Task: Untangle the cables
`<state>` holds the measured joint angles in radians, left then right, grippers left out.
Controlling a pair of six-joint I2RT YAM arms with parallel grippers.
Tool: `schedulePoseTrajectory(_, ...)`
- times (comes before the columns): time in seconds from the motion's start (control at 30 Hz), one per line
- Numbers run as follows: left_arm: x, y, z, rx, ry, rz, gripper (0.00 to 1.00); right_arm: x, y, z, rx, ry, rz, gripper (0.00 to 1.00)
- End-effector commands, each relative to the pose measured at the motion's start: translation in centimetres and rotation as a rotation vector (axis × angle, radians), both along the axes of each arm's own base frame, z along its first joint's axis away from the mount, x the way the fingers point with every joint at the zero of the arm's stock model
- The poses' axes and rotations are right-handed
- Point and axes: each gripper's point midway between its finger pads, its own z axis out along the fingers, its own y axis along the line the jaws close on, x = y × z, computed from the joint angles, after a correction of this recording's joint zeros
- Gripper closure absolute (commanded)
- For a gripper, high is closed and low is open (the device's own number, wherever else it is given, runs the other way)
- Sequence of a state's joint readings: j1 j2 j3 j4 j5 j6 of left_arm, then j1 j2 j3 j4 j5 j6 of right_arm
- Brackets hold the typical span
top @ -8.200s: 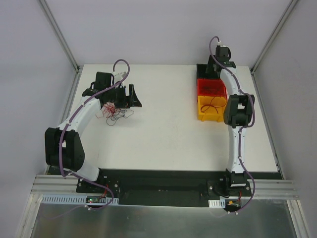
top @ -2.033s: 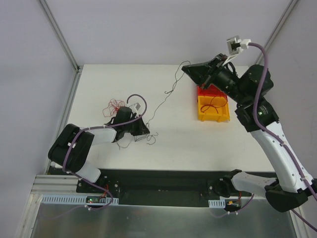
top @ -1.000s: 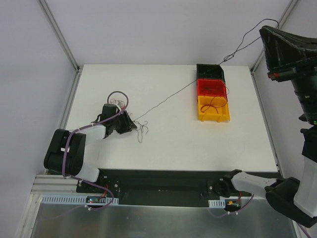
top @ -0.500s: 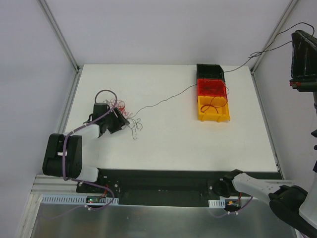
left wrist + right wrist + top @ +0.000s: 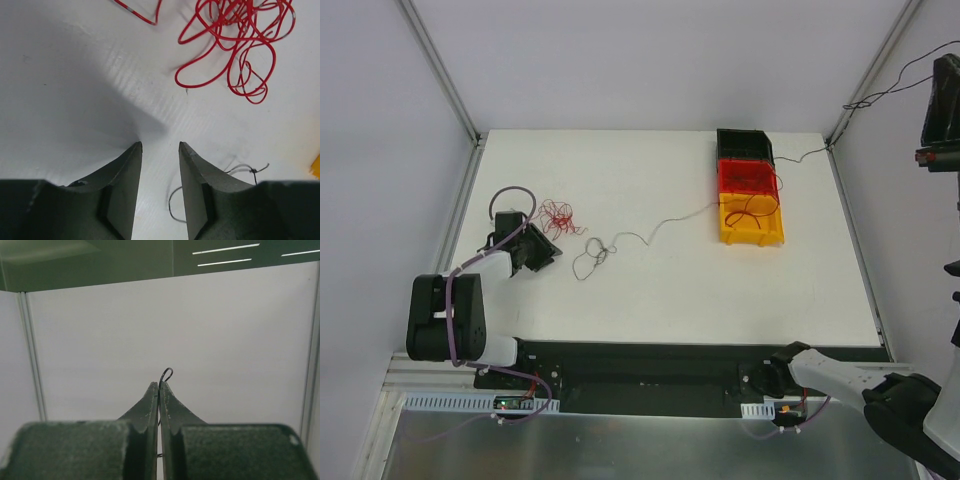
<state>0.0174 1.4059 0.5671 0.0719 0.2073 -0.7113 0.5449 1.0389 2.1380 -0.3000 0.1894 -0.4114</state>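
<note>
While right hand [image 5: 159, 385] pinches black cable [image 5: 601, 252], red cables [image 5: 560, 214] beside left hand [image 5: 160, 146]

Seen from overhead, the right arm [image 5: 840, 372] ran off the right edge, so only pieces of it showed, and the right end effector [image 5: 159, 386] up in that corner was half cropped. At its wrist, only a tiny hook of the black cable [image 5: 601, 248] poked out above the pinched tips; the gripped length was hidden between them. Where that cable passed the red bin [image 5: 748, 178] it was too thin to follow, and the bin's contents blended into the plastic. At the left wrist, the red cables [image 5: 235, 45] were clipped by the top edge. The black cable slipped behind one finger [image 5: 195, 190] of the left end effector [image 5: 160, 147], and a yellow sliver [image 5: 318, 172] at the right edge was too little to name.
</note>
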Motion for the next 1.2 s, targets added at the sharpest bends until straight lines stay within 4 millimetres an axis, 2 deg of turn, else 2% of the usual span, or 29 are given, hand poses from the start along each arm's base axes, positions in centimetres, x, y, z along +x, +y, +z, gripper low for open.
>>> schedulePoseTrajectory(0.0, -2.8, 1.9, -2.5, 0.024, 0.147, 0.103, 0.64, -1.9, -2.8, 2.4, 0.046, -0.078, -0.090, 0.99)
schedulePoseTrajectory(0.03, -2.7, 2.2, -2.5, 0.021, 0.148, 0.115, 0.63, -1.8, -2.7, 2.4, 0.045, -0.076, -0.090, 0.99)
schedulePoseTrajectory(0.13, -2.2, 1.6, -1.6, -0.004, 0.118, 0.087, 0.63, -0.3, -0.7, 0.7, 0.004, -0.038, -0.039, 1.00)
schedulePoseTrajectory(0.23, -1.4, 1.1, -0.1, -0.017, 0.057, 0.042, 0.62, 2.5, 2.0, -2.3, -0.054, 0.040, 0.014, 1.00)
schedulePoseTrajectory(0.37, -0.5, -1.2, 3.6, -0.080, -0.105, -0.113, 0.45, 6.0, 4.6, -6.5, -0.100, 0.148, 0.047, 1.00)
schedulePoseTrajectory(0.43, -0.2, -4.1, 5.9, -0.142, -0.224, -0.267, 0.36, 6.7, 5.5, -7.3, -0.102, 0.173, 0.076, 1.00)
schedulePoseTrajectory(0.53, -1.4, -10.8, 8.8, -0.191, -0.328, -0.557, 0.27, 6.7, 6.2, -7.2, -0.107, 0.172, 0.107, 1.00)
schedulePoseTrajectory(0.6, -2.7, -15.1, 10.3, -0.263, -0.375, -0.709, 0.25, 6.5, 6.2, -7.3, -0.101, 0.173, 0.116, 1.00)
schedulePoseTrajectory(0.77, -6.6, -25.4, 12.4, -0.457, -0.341, -0.930, 0.25, 5.7, 5.5, -7.1, -0.075, 0.166, 0.115, 1.00)
schedulePoseTrajectory(0.87, -8.5, -31.1, 12.5, -0.534, -0.289, -1.012, 0.28, 5.3, 4.8, -6.8, -0.054, 0.161, 0.100, 1.00)
schedulePoseTrajectory(0.93, -9.6, -34.1, 11.9, -0.556, -0.262, -1.065, 0.35, 4.7, 4.5, -6.4, -0.043, 0.150, 0.101, 1.00)
schedulePoseTrajectory(1.0, -10.3, -36.2, 10.8, -0.550, -0.240, -1.096, 0.45, 4.2, 4.2, -6.1, -0.034, 0.139, 0.103, 1.00)
schedulePoseTrajectory(1.17, -11.7, -40.0, 8.9, -0.519, -0.223, -1.211, 0.45, 3.5, 3.7, -5.5, -0.019, 0.127, 0.101, 1.00)
